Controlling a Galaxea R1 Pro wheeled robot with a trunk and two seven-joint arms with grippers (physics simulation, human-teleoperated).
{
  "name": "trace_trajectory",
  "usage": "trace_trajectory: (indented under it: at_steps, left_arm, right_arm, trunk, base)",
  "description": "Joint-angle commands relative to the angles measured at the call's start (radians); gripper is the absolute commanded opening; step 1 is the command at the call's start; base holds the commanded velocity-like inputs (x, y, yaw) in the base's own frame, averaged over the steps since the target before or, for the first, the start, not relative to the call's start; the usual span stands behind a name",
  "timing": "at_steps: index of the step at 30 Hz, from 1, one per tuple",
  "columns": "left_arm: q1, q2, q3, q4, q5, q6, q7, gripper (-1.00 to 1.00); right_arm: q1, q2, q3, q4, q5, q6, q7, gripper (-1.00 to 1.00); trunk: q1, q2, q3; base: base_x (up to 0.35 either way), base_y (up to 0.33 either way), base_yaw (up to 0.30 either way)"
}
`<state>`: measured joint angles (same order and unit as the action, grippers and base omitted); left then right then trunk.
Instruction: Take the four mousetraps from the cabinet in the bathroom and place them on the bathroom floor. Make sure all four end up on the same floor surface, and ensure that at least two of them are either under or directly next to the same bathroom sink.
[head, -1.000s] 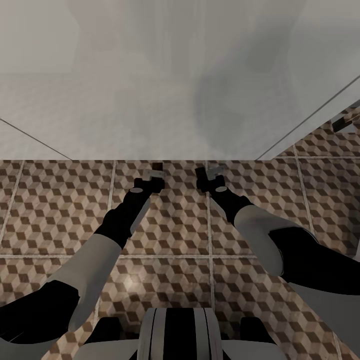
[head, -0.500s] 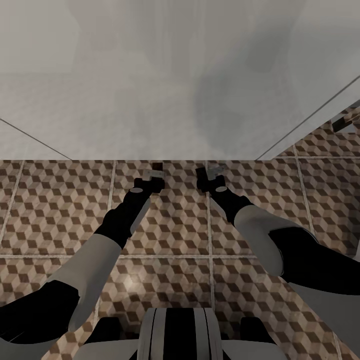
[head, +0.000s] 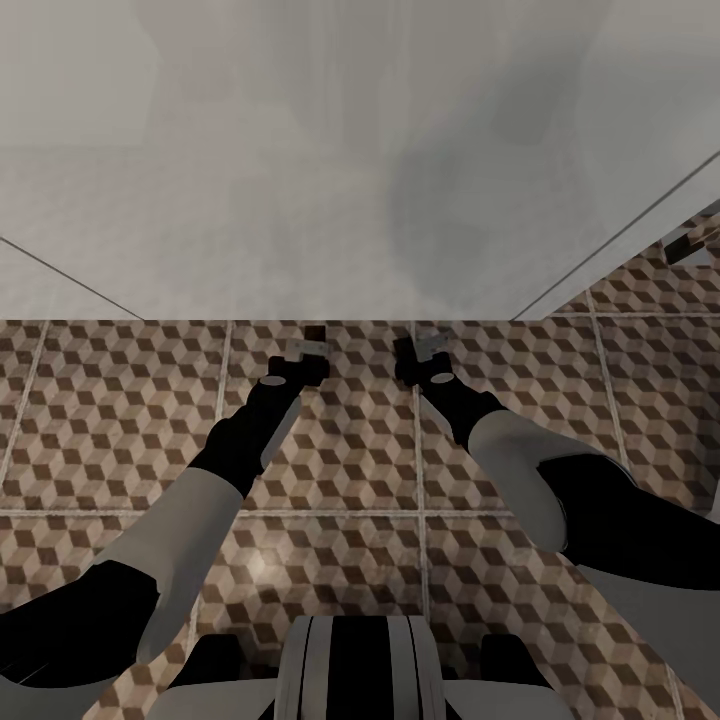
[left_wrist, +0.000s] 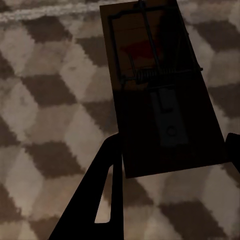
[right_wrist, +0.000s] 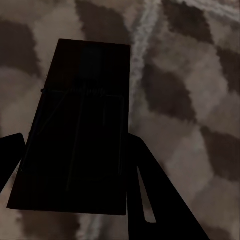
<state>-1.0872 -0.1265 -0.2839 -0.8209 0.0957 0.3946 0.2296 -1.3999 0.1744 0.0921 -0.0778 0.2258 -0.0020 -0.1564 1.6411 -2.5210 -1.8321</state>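
My left gripper (head: 312, 343) is low over the bathroom floor (head: 120, 420), fingers (left_wrist: 107, 192) clamped on either side of a mousetrap (left_wrist: 160, 100); wire and red mark face up, board dark in shadow. My right gripper (head: 420, 348), just beside the left one, grips a second mousetrap (right_wrist: 80, 130) the same way, a finger (right_wrist: 150, 195) on each edge. Both grippers sit near the pale bathroom unit, above the floor tiles.
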Motion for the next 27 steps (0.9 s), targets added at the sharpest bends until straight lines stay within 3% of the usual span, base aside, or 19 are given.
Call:
trace_trajectory:
  at_steps: [1,13,14,27]
  left_arm:
    - [0.000,0.001,-0.004,-0.001,0.009,0.004,0.008,-1.00]
    - [0.000,0.001,-0.004,0.003,0.009,0.004,0.008,-1.00]
    - [0.000,0.001,-0.004,0.004,0.009,0.004,0.008,-1.00]
    - [0.000,0.001,-0.004,0.006,0.009,0.004,0.008,-1.00]
  right_arm:
    - [-0.001,0.000,0.008,0.001,0.000,0.000,-0.004,-1.00]
    - [-0.001,0.000,0.008,0.001,0.000,0.000,-0.003,-1.00]
    - [-0.001,0.000,0.008,0.001,0.000,0.000,-0.003,1.00]
    - [-0.001,0.000,0.008,0.001,0.000,-0.001,-0.003,1.00]
  trunk:
    - [0.000,0.000,0.000]
    - [0.000,0.000,0.000]
    - [0.000,0.000,0.000]
    - [0.000,0.000,0.000]
  base:
    - [0.000,0.000,0.000]
    - [0.000,0.000,0.000]
    - [0.000,0.000,0.000]
    - [0.000,0.000,0.000]
